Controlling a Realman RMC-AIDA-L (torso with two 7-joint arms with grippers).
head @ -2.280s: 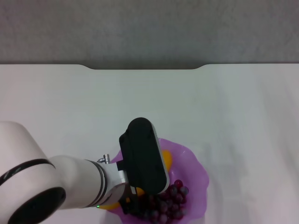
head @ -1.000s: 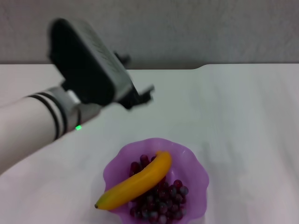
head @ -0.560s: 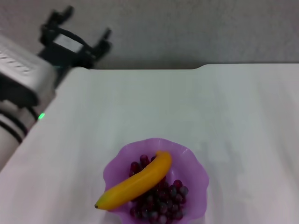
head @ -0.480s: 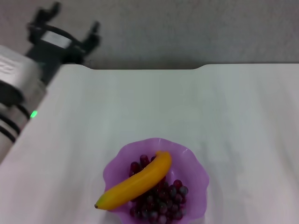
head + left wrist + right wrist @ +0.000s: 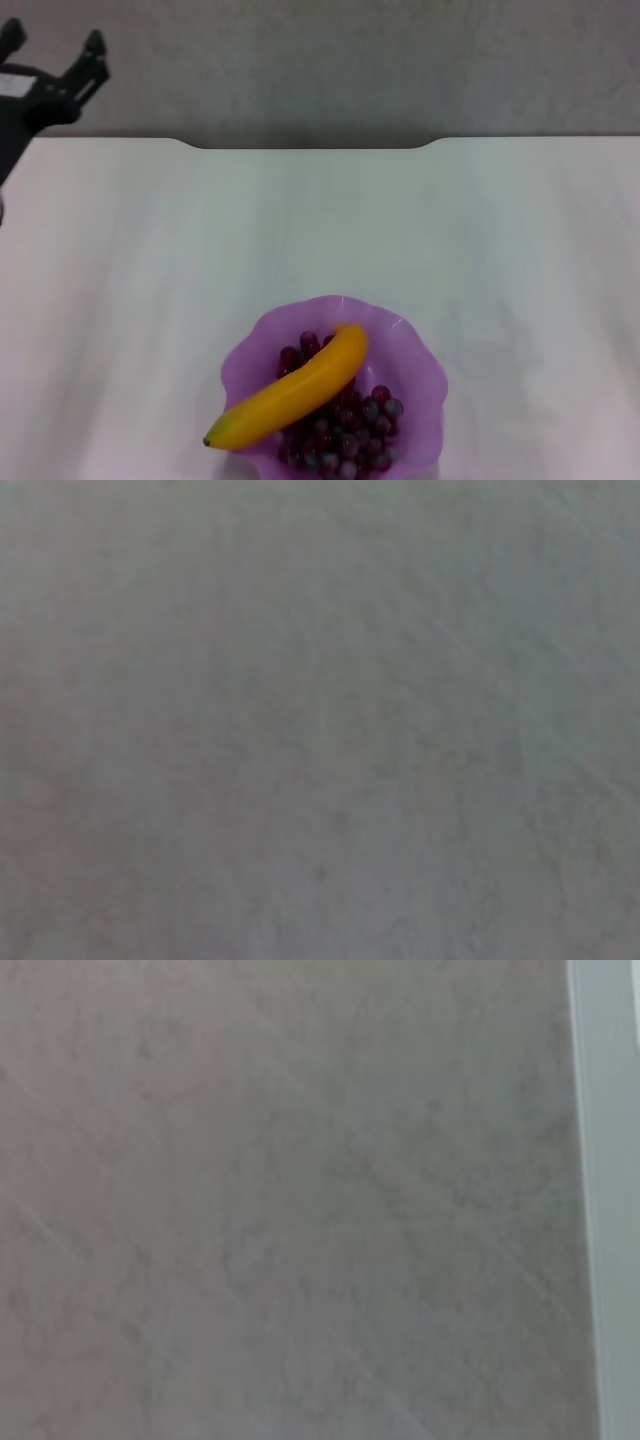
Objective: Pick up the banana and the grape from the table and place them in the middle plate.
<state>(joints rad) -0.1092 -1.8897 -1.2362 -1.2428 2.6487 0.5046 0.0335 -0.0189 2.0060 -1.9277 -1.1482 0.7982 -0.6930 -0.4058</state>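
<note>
The orange-yellow banana (image 5: pixel 292 392) lies across the translucent purple middle plate (image 5: pixel 425 370) at the near middle of the white table (image 5: pixel 320 230). The bunch of dark red-purple grapes (image 5: pixel 345 425) lies under and beside it in the same plate. My left gripper (image 5: pixel 52 45) is at the far left, raised over the table's far left corner, open and empty, far from the plate. My right gripper is out of view. Both wrist views show mostly grey.
The table's far edge has a notch (image 5: pixel 310 143) with grey floor beyond. A white strip (image 5: pixel 612 1200) runs along one side of the right wrist view.
My left arm has lifted off the plate and swung up and away to the far left, leaving the banana on the grapes in the plate. The plate's contents have not moved.
</note>
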